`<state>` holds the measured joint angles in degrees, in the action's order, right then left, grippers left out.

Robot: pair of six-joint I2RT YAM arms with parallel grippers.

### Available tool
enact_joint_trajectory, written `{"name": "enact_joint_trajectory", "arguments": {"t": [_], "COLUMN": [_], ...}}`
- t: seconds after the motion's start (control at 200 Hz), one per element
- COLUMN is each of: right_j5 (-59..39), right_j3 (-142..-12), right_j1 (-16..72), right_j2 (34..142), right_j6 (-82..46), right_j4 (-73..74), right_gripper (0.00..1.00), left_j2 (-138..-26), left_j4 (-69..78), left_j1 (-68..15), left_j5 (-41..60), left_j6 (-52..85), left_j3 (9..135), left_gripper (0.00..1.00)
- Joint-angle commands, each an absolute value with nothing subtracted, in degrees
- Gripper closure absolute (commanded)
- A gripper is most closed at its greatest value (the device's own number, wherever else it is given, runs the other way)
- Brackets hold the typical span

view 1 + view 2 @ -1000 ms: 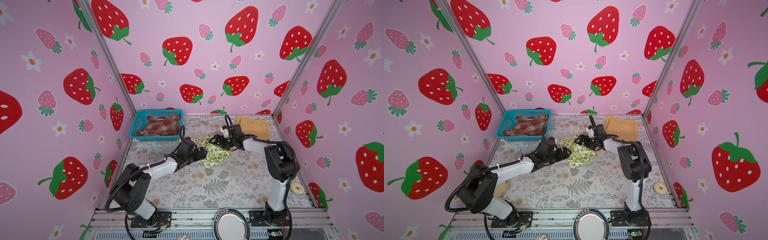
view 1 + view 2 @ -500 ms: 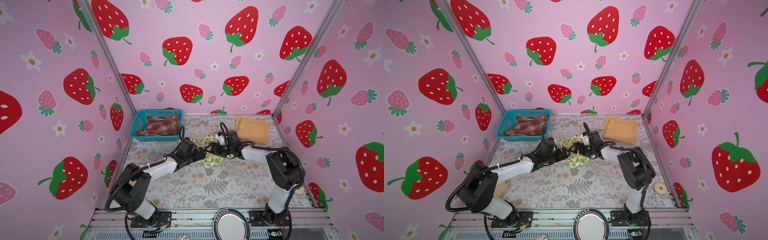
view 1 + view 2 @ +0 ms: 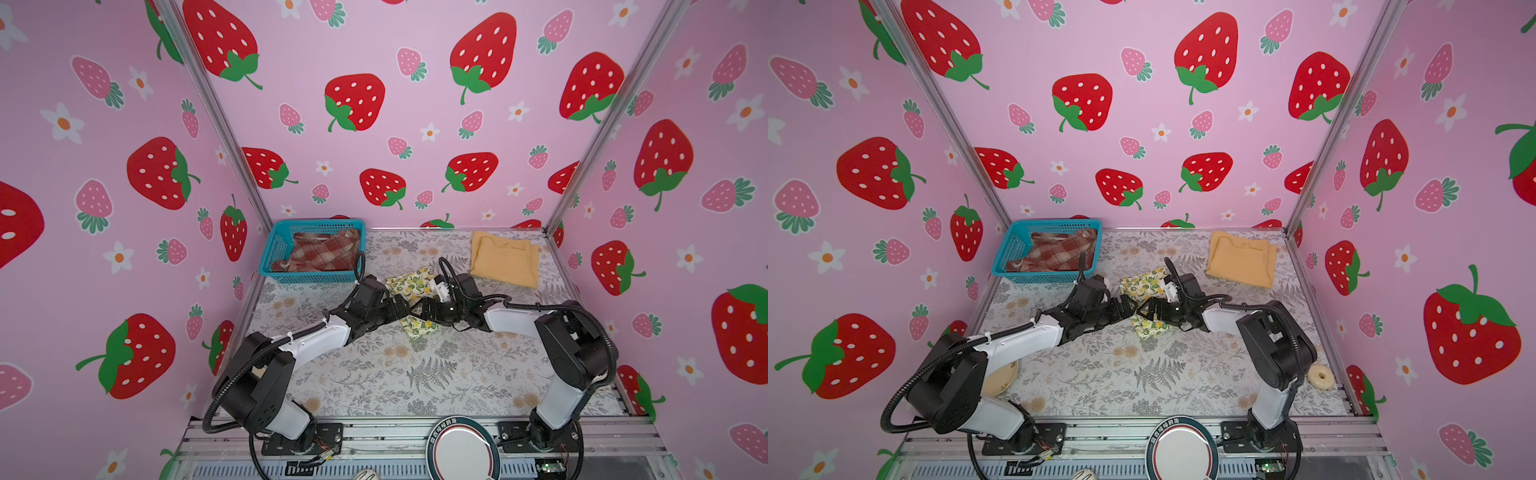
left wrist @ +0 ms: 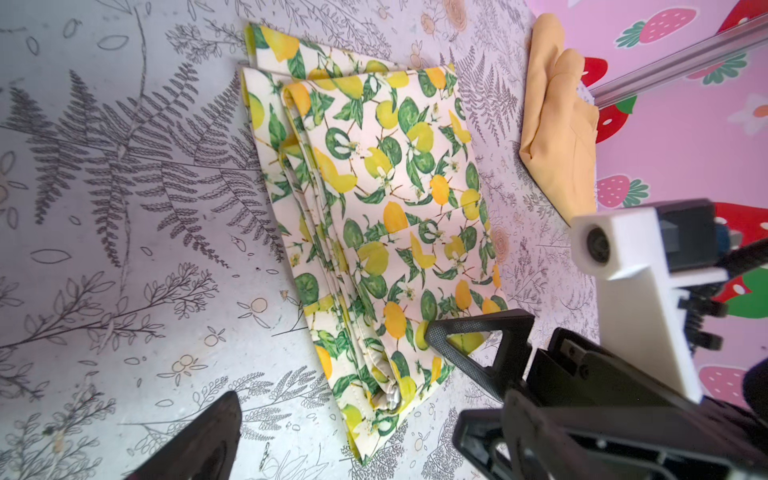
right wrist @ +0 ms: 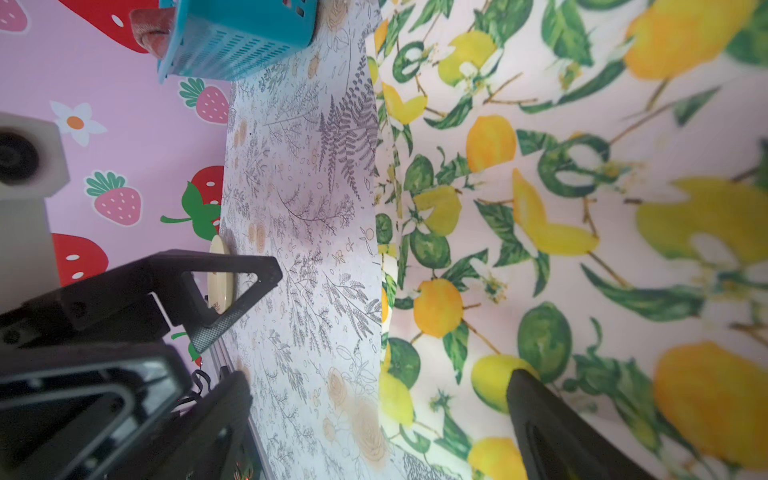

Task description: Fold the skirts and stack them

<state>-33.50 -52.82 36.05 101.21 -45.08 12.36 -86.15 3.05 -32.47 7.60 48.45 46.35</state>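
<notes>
The lemon-print skirt [image 3: 409, 284] [image 4: 386, 199] lies folded mid-table, its layered edge showing in the left wrist view. My left gripper [image 3: 401, 309] [image 4: 374, 449] and right gripper [image 3: 419, 311] [image 5: 382, 428] meet tip to tip over its near end, both open and holding nothing. In the right wrist view one finger hangs over the lemon cloth [image 5: 582, 208], the other over bare table. The mustard skirt [image 3: 505, 259] lies folded at the back right. The plaid skirt [image 3: 324, 251] is bunched inside the teal basket [image 3: 270, 253].
The basket stands at the back left against the wall. A cream plate [image 3: 1000, 378] lies under the left arm's elbow and a pale ring [image 3: 1320, 376] sits by the right arm's base. Pink strawberry walls enclose three sides of the patterned table [image 3: 415, 374].
My right gripper has swung from the lemon skirt's far end, forward and left, to meet the left gripper at its near end. The left arm has barely moved.
</notes>
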Motion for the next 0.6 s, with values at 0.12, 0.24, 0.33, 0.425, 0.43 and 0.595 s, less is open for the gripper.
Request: {"name": "enact_joint_trajectory", "arguments": {"t": [0.12, 0.24, 0.33, 0.425, 0.43, 0.595], "right_j5": [-36.3, -38.0, -39.1, -40.2, -40.2, -42.4], "right_j3": [-71.0, -80.1, -84.9, -88.2, -88.3, -89.8], "right_j1": [30.5, 28.7, 27.6, 26.8, 26.8, 26.4], "right_j2": [106.0, 112.3, 116.9, 121.1, 121.3, 126.4], "right_j6": [-40.9, -38.3, -37.5, -36.9, -36.9, -37.8], "right_j4": [3.1, -2.0, -3.6, -4.0, -4.0, -1.8], "right_gripper": [0.0, 0.0, 0.0, 0.0, 0.0, 0.0], "left_j2": [-83.3, -85.3, -87.8, -90.8, -91.0, -97.3], "left_j4": [6.5, 7.2, 8.1, 9.6, 9.6, 12.1], "left_j1": [-34.0, -35.7, -37.2, -39.3, -39.4, -41.3], "left_j5": [9.4, 10.0, 10.2, 10.3, 10.2, 11.1], "left_j6": [49.7, 49.8, 50.6, 50.9, 50.9, 52.3], "left_j3": [46.5, 48.8, 51.1, 53.8, 54.0, 58.7], "left_gripper": [0.0, 0.0, 0.01, 0.01, 0.01, 0.0]}}
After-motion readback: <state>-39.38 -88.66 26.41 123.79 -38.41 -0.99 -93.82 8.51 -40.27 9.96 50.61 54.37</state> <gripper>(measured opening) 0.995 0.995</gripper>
